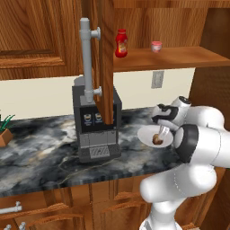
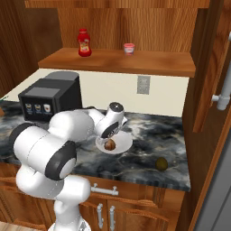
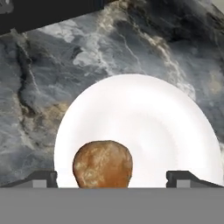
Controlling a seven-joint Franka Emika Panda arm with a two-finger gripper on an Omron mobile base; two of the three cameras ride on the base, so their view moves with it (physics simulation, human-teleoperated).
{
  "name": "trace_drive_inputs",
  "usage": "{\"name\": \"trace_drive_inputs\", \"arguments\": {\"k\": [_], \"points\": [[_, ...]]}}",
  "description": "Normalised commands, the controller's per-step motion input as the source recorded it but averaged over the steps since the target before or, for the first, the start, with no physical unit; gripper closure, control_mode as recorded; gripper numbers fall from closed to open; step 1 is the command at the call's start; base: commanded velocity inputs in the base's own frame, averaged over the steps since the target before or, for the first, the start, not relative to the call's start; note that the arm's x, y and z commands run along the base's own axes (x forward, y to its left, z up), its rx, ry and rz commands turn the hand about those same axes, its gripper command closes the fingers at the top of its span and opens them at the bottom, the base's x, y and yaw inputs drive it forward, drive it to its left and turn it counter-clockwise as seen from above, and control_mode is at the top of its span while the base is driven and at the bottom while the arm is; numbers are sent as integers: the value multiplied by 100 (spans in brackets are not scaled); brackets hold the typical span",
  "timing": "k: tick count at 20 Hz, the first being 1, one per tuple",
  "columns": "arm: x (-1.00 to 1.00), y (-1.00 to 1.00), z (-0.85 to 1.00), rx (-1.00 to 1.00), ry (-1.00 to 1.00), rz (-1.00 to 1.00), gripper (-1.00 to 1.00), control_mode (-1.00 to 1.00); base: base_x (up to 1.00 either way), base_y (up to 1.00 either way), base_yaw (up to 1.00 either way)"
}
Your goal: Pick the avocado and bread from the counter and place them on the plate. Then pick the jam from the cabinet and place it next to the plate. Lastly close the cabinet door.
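The brown bread (image 3: pixel 103 164) lies on the white plate (image 3: pixel 144 113), near its edge closest to my hand. My gripper (image 3: pixel 113 178) hangs just above it, open, with one fingertip (image 3: pixel 41 178) well clear on each side of the bread. From the base views, the plate (image 1: pixel 146 134) (image 2: pixel 124 143) sits on the dark marble counter (image 1: pixel 45 148) (image 2: pixel 153 131) with the bread (image 1: pixel 157 139) (image 2: pixel 109 145) on it and the gripper (image 1: pixel 162 131) (image 2: pixel 117 134) over it. The avocado (image 2: pixel 161 163) rests on the counter to the plate's right. The jam (image 1: pixel 156 46) (image 2: pixel 129 48) stands on the cabinet shelf (image 2: pixel 135 63).
A coffee machine (image 1: pixel 96 130) (image 2: pixel 49 97) stands on the counter left of the plate. The cabinet door (image 1: pixel 106 58) (image 2: pixel 212 81) hangs open, its grey bar handle (image 1: pixel 87 58) (image 2: pixel 224 97) sticking out. A red bottle (image 1: pixel 121 43) (image 2: pixel 84 43) shares the shelf with the jam.
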Motion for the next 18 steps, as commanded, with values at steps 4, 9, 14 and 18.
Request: {"name": "trace_drive_inputs", "arguments": {"k": [4,9,14,18], "points": [[-34,-52,18,0,12,-18,-100,-100,0,0,0],[-30,-50,17,2,14,-32,-100,-100,0,0,0],[-22,-34,26,6,13,-39,-100,-100,0,0,0],[-21,-27,19,7,12,-42,-100,-100,0,0,0]]}}
